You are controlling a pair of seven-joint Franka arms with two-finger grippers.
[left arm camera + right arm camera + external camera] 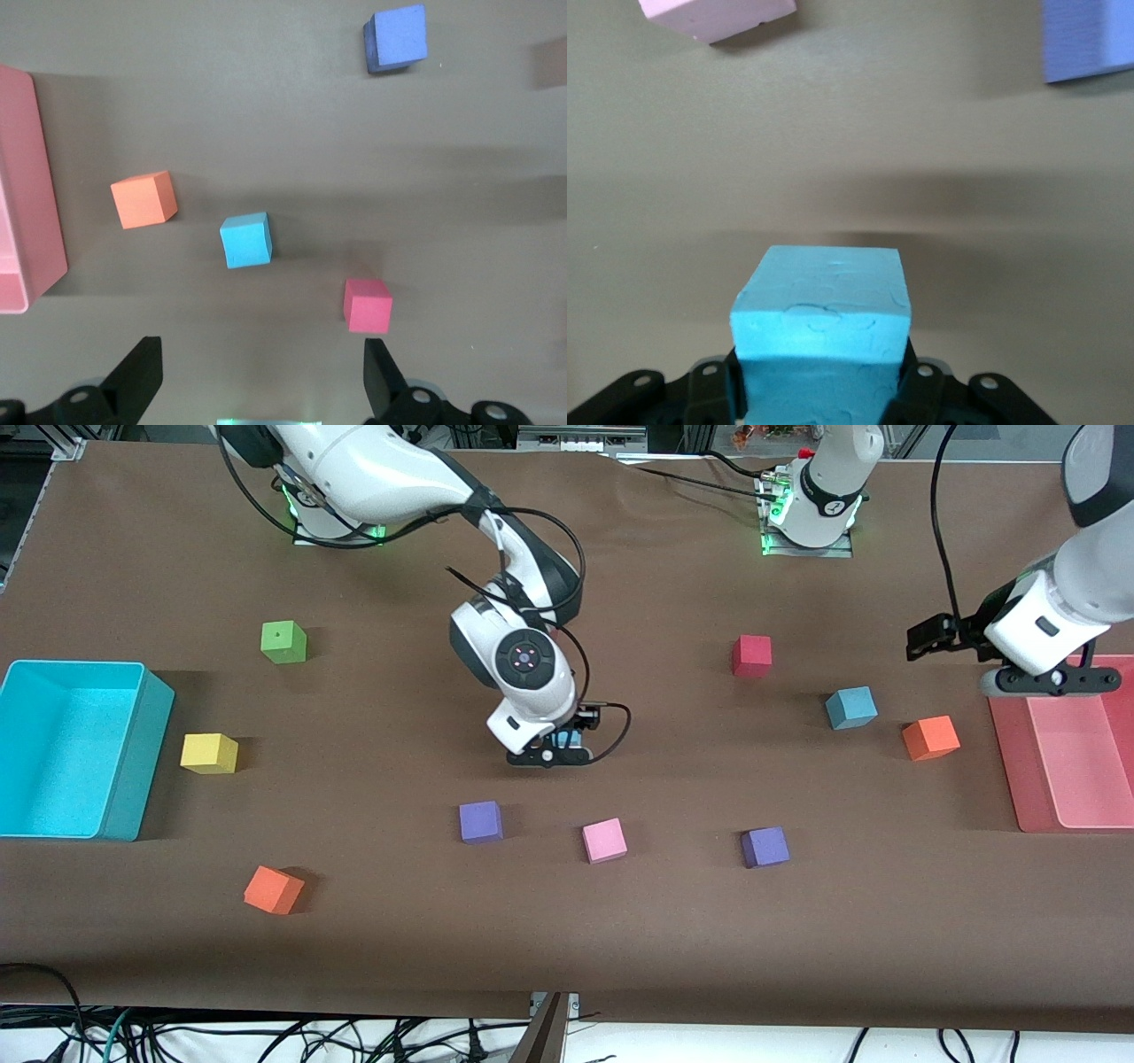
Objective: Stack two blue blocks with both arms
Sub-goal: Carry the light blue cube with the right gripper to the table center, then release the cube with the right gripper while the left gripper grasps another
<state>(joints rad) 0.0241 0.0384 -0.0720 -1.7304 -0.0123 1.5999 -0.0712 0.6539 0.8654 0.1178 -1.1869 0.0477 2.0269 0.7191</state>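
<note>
One blue block [821, 328] sits between the fingers of my right gripper [567, 748], which is shut on it over the middle of the table; in the front view only a sliver of this block [575, 738] shows under the wrist. The second blue block [851, 708] rests on the table toward the left arm's end, between a red cube and an orange cube, and appears in the left wrist view [245, 240]. My left gripper [1045, 682] hangs open and empty over the edge of the pink tray, apart from that block; its black fingertips [142, 376] stand wide.
A pink tray [1010, 762] lies at the left arm's end and a cyan bin [133, 762] at the right arm's end. A red cube [751, 655] and an orange cube [930, 737] flank the resting blue block. Purple cubes [480, 821] [765, 847] and a pink cube [604, 840] lie nearer the camera.
</note>
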